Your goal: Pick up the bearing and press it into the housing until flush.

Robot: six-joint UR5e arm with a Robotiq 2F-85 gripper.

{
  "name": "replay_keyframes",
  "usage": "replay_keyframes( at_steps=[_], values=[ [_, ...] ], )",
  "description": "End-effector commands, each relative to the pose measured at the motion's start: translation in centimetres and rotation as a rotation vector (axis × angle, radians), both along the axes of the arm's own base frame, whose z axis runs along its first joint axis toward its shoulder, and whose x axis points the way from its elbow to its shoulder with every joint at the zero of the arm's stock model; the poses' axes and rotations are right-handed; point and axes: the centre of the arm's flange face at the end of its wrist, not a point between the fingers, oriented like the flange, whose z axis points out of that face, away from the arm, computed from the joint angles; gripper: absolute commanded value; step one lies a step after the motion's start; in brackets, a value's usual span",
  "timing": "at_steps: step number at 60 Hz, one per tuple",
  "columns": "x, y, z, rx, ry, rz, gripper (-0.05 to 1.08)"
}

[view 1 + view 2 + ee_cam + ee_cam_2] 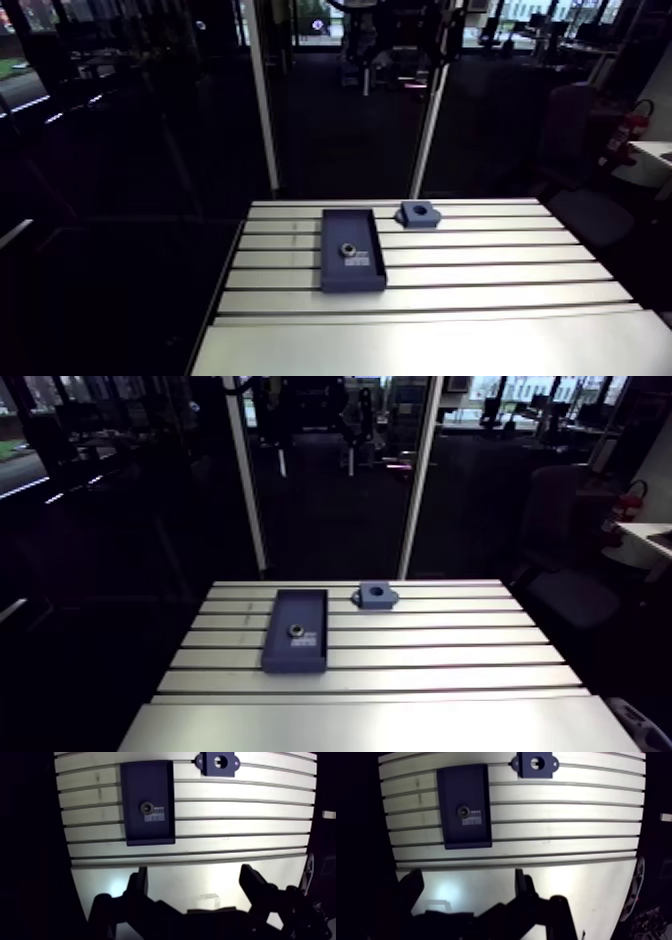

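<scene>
The table point(235, 832) is pale brushed aluminium, cut by long parallel slots that run left to right, with a smooth unslotted strip along its near edge. A dark blue tray point(150, 782), a shallow rectangle with low upright walls and a flat matte floor, lies with its long side running near to far, left of the table's middle. The bearing point(146, 806), a small metallic ring with a dark centre, lies flat on the tray floor about midway along it. A small white label point(155, 814) with dark print lies just right of the bearing, on the same floor. The housing point(218, 770), a dark blue squarish block with a round bore in its top and a small ear at each side, sits on the table's far edge, right of the tray and apart from it. In the wrist view the black jaws are spread wide over the smooth near strip, holding nothing, well short of the tray.
</scene>
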Motion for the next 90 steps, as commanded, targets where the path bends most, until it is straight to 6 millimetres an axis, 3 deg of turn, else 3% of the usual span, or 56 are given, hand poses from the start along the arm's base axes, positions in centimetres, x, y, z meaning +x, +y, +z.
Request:
replay_keyframes(
  at_steps=[1,27,44,62,74,76,90],
  values=[
    [3.1,-2.2,2.5,0.032,-0.007,0.059,0.01],
    [3.0,-2.3,1.8,0.027,-0.019,0.057,0.01],
    [1.7,-2.3,-0.5,0.028,-0.027,0.047,0.01],
    [-0.7,-2.6,-8.7,0.017,-0.006,0.048,0.01],
    [-1.3,-4.5,-13.0,-0.039,-0.013,0.068,0.01],
    [-1.4,-4.7,-14.7,-0.064,-0.014,0.066,0.01],
    [-1.9,-4.6,-18.7,-0.056,-0.022,0.030,0.01]
  ],
)
